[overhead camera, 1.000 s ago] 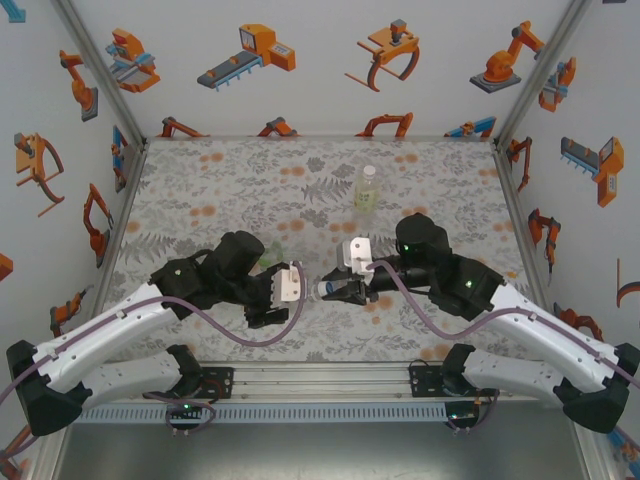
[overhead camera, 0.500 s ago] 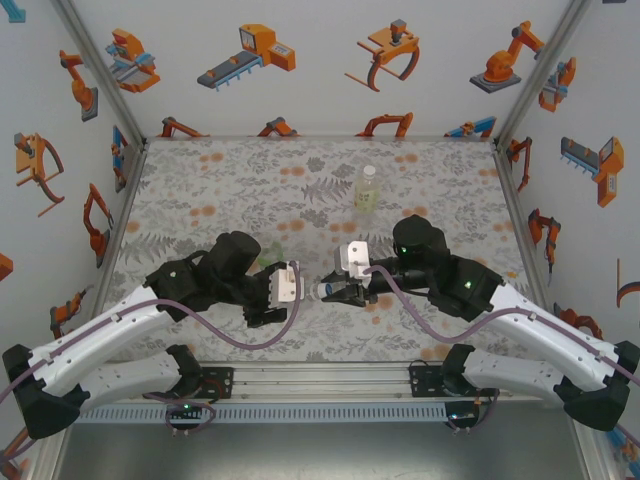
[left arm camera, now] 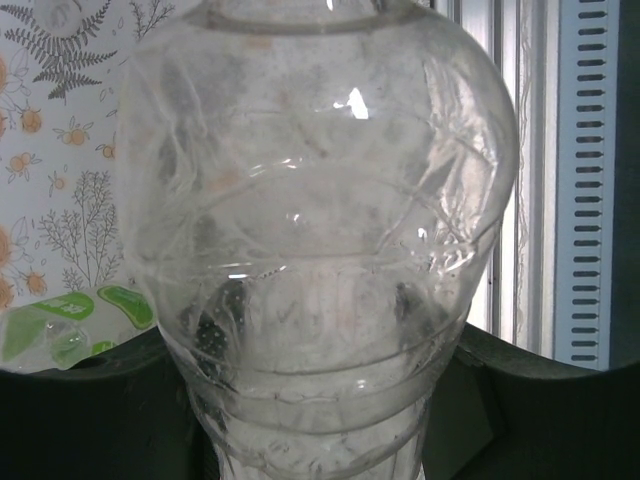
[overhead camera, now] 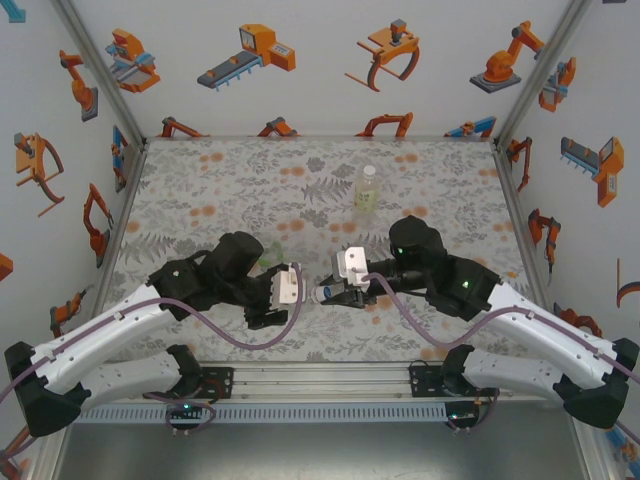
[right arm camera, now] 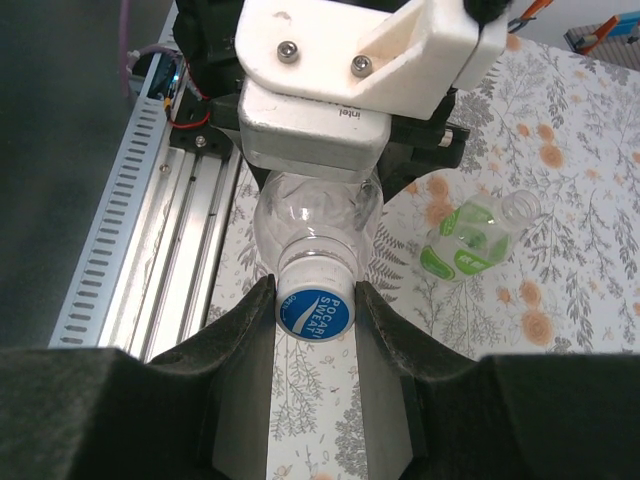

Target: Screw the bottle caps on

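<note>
From above, the left gripper (overhead camera: 296, 296) pinched the colourless bottle (overhead camera: 310, 291) by its body, holding it tilted with its neck up toward the right gripper (overhead camera: 331, 293). The pale yellow bottle (overhead camera: 367, 188) stood upright well behind it.

On the left wrist, that bottle sat wedged between dark fingers (left arm camera: 100, 420), with the green bottle (left arm camera: 60, 322) beside it.

On the right wrist, the right claw was clamped on the cap (right arm camera: 313, 312) at the bottle's mouth, probably to twist it. The bottle's long axis ran toward that camera.
</note>
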